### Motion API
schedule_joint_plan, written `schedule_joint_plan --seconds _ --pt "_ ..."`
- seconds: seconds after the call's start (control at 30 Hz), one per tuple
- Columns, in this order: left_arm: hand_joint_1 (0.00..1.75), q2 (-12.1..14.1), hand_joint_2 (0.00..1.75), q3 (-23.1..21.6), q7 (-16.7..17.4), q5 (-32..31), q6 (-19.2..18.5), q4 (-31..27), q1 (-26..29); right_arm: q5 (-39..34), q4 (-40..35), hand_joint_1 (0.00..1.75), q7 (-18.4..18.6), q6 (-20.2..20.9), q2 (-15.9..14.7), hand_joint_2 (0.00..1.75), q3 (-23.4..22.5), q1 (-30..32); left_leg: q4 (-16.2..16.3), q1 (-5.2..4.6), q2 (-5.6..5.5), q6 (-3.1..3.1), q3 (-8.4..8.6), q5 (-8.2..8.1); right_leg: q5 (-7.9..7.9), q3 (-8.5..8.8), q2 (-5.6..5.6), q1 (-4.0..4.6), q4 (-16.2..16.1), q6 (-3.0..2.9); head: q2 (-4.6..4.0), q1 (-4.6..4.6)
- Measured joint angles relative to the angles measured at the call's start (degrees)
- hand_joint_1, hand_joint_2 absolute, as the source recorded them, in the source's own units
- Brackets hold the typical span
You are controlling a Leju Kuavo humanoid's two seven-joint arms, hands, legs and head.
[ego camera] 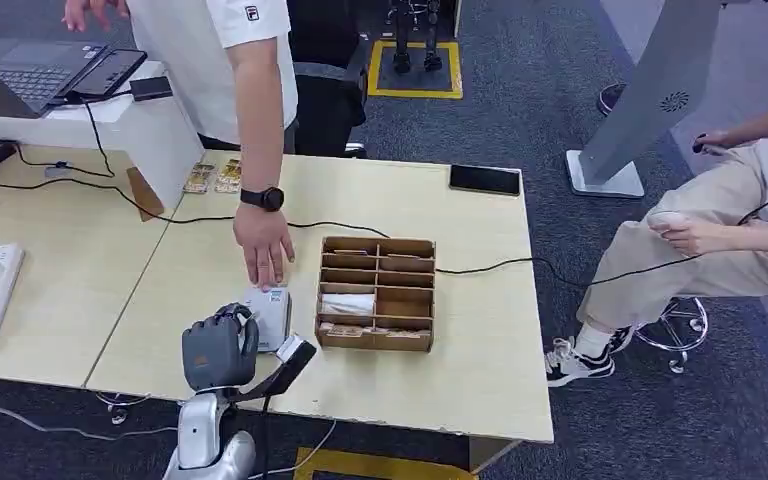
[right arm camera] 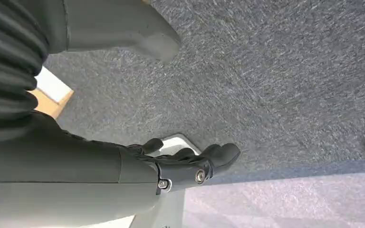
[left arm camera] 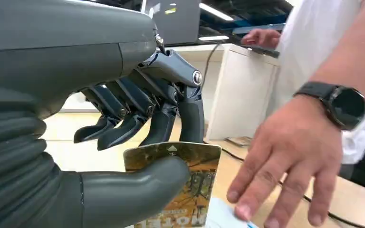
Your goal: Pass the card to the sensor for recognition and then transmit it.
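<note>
My left hand (ego camera: 218, 346) hovers over the near left part of the table and pinches a brown printed card (left arm camera: 196, 178) between thumb and fingers (left arm camera: 190, 116). The card stands just above a white sensor box (ego camera: 272, 312), whose pale top (left arm camera: 224, 216) lies right beneath the card. A standing person's hand (ego camera: 263, 252) with a black watch rests on the far end of that sensor, fingertips close to the card (left arm camera: 285, 164). My right hand (right arm camera: 190, 164) hangs beside the body over grey carpet, fingers loosely apart, holding nothing.
A wooden compartment box (ego camera: 376, 293) with cards stands just right of the sensor. A black cable (ego camera: 490, 266) crosses the table. Spare cards (ego camera: 213, 177), a phone (ego camera: 484, 179) and a laptop (ego camera: 40, 70) lie at the back. A seated person (ego camera: 720, 230) is at the right.
</note>
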Motion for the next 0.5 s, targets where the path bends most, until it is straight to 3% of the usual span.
schedule_joint_plan --seconds 0.5 --pt "1.75 2.86 1.75 -4.76 2.84 1.97 0.02 6.62 -0.67 -2.69 -2.49 0.0 1.73 1.2 0.13 1.75 3.54 1.32 0.0 0.0 0.0 0.0 0.03 0.0 0.0 0.03 0.0 0.0 0.0 0.0 0.0 -0.02"
